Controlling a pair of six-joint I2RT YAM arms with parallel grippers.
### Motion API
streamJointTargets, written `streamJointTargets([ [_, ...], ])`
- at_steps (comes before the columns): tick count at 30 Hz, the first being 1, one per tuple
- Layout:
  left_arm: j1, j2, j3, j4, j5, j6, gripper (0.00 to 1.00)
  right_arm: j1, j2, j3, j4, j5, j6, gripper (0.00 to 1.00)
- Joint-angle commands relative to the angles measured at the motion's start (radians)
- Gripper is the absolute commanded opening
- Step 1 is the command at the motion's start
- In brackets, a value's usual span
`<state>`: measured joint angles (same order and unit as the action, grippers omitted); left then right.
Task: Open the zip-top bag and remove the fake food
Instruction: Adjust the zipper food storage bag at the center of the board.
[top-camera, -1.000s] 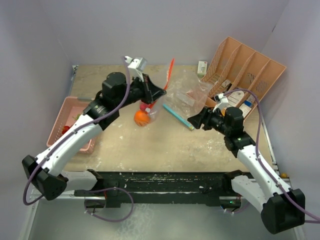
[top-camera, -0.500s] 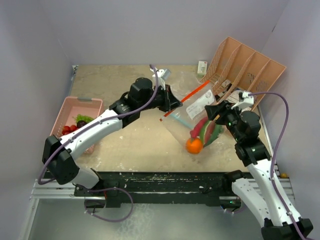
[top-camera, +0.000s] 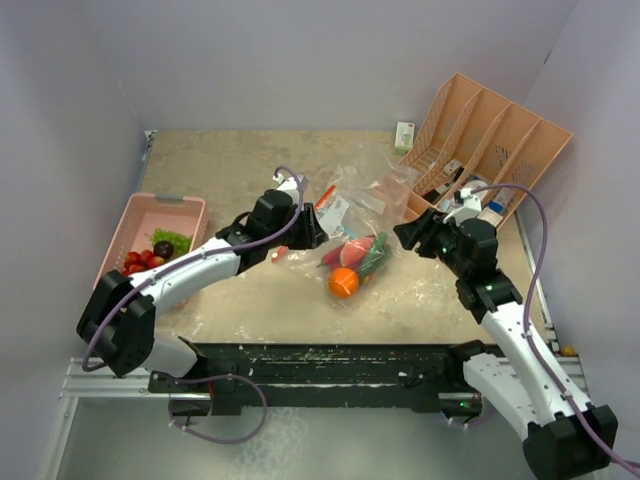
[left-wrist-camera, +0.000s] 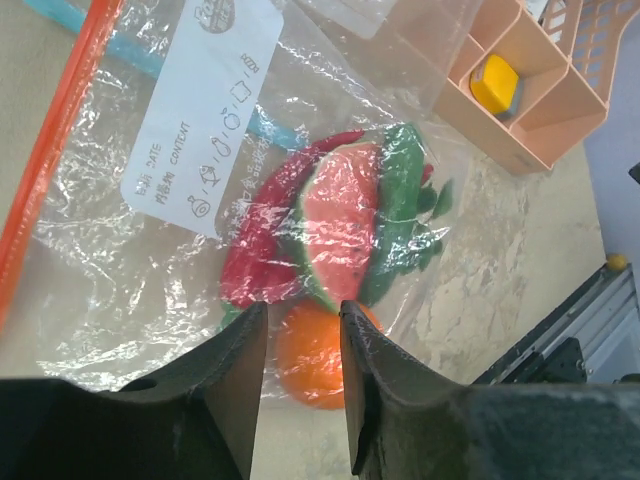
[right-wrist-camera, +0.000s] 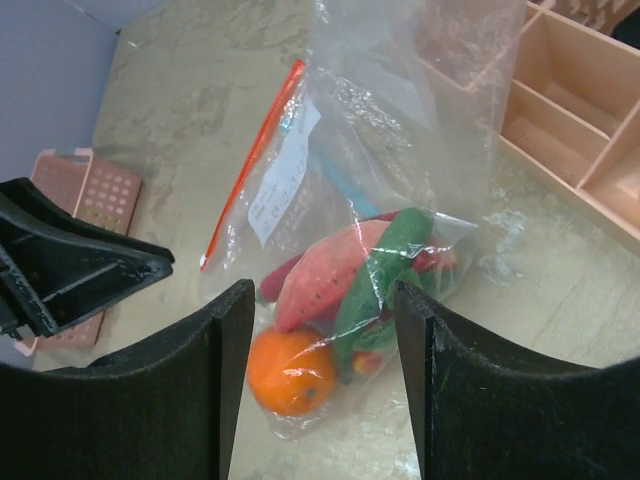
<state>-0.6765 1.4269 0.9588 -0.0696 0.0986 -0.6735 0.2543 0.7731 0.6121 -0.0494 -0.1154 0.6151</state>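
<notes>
zip-top bag (top-camera: 365, 215) lying mid-counter, bit toward near edge, fake food (top-camera: 352, 262) inside. left gripper (left-wrist-camera: 300, 318) + right gripper (right-wrist-camera: 320, 300) fingers apart, empty. orange zip strip (left-wrist-camera: 60, 130) prob sealed; pinch one lip each, pull apart slowly.

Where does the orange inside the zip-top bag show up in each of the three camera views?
Top external: the orange lies just below the middle of the picture.
Left wrist: the orange is at bottom centre, right under the watermelon slice.
Right wrist: the orange is low, left of centre.
Shared landmark: the watermelon slice touches the orange in all three views.
</notes>
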Motion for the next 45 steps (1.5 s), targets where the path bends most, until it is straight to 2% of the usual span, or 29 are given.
streamJointTargets([
  [1, 0.0, -0.022, 0.005, 0.04, -0.065, 0.006, 0.47, 0.0, 0.034, -0.004, 0.146, -0.093, 0.007, 0.61],
  [5, 0.001, -0.051, 0.002, -0.001, -0.122, 0.049, 0.69, 0.012, 0.091, 0.009, 0.164, -0.144, -0.032, 0.66],
  [7, 0.001, -0.076, -0.025, 0.015, -0.139, 0.067, 0.73, 0.03, 0.115, 0.019, 0.157, -0.137, -0.057, 0.66],
  [12, -0.001, -0.064, -0.123, 0.083, -0.154, 0.066, 0.73, 0.13, 0.241, 0.035, 0.198, -0.147, -0.067, 0.54],
  [16, -0.042, -0.011, -0.192, 0.181, -0.188, 0.063, 0.73, 0.217, 0.41, 0.047, 0.315, -0.274, -0.055, 0.43],
  [18, -0.072, 0.039, -0.197, 0.241, -0.203, 0.079, 0.73, 0.223, 0.45, 0.034, 0.347, -0.281, -0.038, 0.36],
  [22, -0.117, 0.173, -0.164, 0.285, -0.205, 0.089, 0.7, 0.223, 0.411, 0.021, 0.275, -0.248, -0.032, 0.22],
  [27, -0.223, 0.288, -0.13, 0.329, -0.19, 0.057, 0.67, 0.22, 0.323, 0.05, 0.17, -0.129, -0.046, 0.12],
  [32, -0.378, 0.427, -0.022, 0.402, -0.185, 0.02, 0.67, 0.217, 0.291, 0.081, 0.096, -0.065, -0.075, 0.08],
  [35, -0.411, 0.476, 0.053, 0.478, -0.097, -0.026, 0.68, 0.214, 0.288, 0.085, 0.086, -0.052, -0.076, 0.08],
  [37, -0.409, 0.462, 0.069, 0.505, -0.066, -0.052, 0.68, 0.214, 0.29, 0.091, 0.071, -0.037, -0.079, 0.08],
  [40, -0.37, 0.397, 0.081, 0.404, -0.081, -0.061, 0.67, 0.214, 0.279, 0.103, 0.02, 0.009, -0.093, 0.1],
  [45, -0.26, 0.265, -0.016, 0.352, -0.07, -0.092, 0.67, 0.212, 0.234, 0.091, -0.111, 0.219, -0.068, 0.15],
])
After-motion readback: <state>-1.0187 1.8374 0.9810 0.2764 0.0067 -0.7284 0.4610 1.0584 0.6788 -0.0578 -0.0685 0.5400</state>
